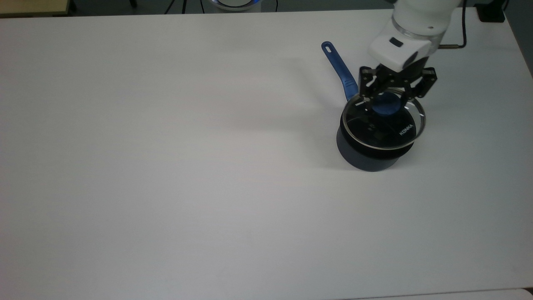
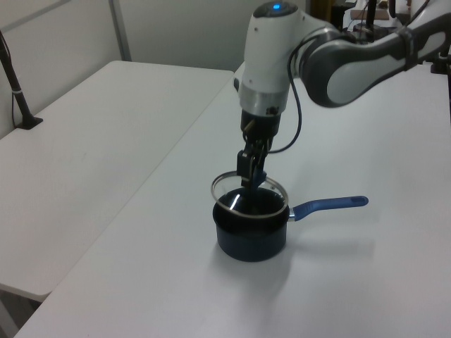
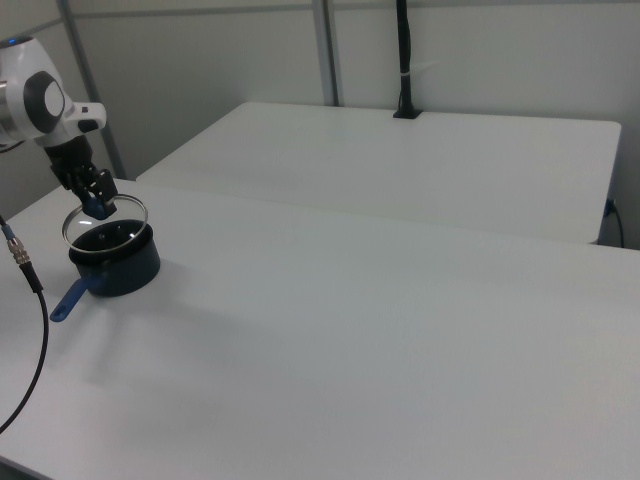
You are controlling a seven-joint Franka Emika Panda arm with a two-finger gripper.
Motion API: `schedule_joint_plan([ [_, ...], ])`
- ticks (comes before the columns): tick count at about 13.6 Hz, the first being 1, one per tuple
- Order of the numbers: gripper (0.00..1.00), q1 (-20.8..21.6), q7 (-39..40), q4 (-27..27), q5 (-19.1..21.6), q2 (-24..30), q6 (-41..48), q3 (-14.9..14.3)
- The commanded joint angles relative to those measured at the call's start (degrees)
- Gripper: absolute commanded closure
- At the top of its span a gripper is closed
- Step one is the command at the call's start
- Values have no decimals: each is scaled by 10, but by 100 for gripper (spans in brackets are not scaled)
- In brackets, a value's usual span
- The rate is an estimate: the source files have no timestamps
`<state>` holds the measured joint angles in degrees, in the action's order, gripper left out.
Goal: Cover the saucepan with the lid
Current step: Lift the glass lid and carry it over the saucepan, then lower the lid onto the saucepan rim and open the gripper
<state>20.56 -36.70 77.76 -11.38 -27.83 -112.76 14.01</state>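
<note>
The saucepan [image 1: 368, 157] stands on the white table at the top view's right, dark navy with a black inside. Its blue handle [image 1: 339, 70] points toward the top view's upper left. My gripper [image 1: 385, 105] is shut on the lid's blue knob. The glass lid [image 1: 393, 132] hangs tilted over the saucepan's mouth, its rim shifted a little toward the top view's right. I cannot tell whether the lid touches the rim. In the left view the gripper [image 2: 251, 180] holds the lid [image 2: 273, 201] over the saucepan [image 2: 250, 243]. The right view has the gripper [image 3: 97, 205], lid [image 3: 127, 214] and saucepan [image 3: 122, 272] at far left.
A second white table [image 2: 91, 134] adjoins on the left view's left, with a black post [image 2: 15, 88] on it. The arm's cable [image 3: 28, 300] hangs at the right view's left edge. A black object [image 1: 491, 13] sits at the table's corner in the top view's upper right.
</note>
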Motion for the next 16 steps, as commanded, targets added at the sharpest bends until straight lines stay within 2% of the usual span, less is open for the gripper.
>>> schedule_joint_plan([
  [1,53,19,-26,-23,-24,-25,-18,-8],
  [13,53,23,-26,-13,-32,-31,-10,-7],
  [15,47,24,-26,-10,-29,-30,-2,-7],
  [16,32,23,-26,-9,-29,-30,-1,-7],
])
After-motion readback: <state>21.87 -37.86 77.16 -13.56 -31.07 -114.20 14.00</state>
